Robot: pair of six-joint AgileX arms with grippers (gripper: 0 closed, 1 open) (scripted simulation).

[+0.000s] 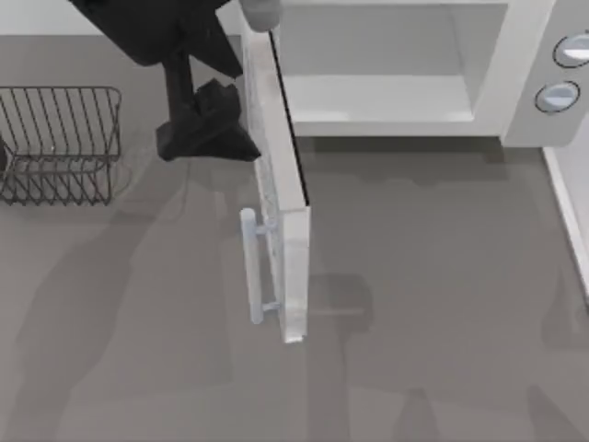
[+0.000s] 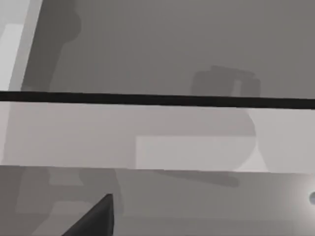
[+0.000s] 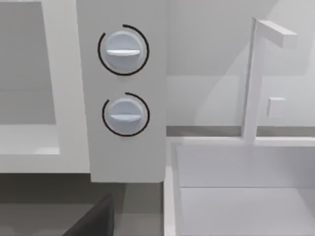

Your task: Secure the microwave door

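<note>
A simulated kitchen. A white microwave [image 1: 515,83] with two round knobs [image 3: 123,49] stands on a grey counter [image 1: 433,304], beside a white sink [image 3: 236,191] with a faucet [image 3: 253,78]. A dark wire rack [image 1: 60,143] sits at the left.

I see the microwave [image 1: 405,69] at the far side, the microwave door [image 1: 281,193] swung out toward me, the wire rack [image 1: 60,143] far left.

1. Microwave [image 1: 515,92]: white box at the table's far edge, right of centre; pale cavity exposed, two round grey knobs [image 3: 123,81] on its side panel.
2. Door [image 1: 281,184]: white, swung wide open, edge-on, pale bar handle [image 1: 250,267] near its free end.
</note>
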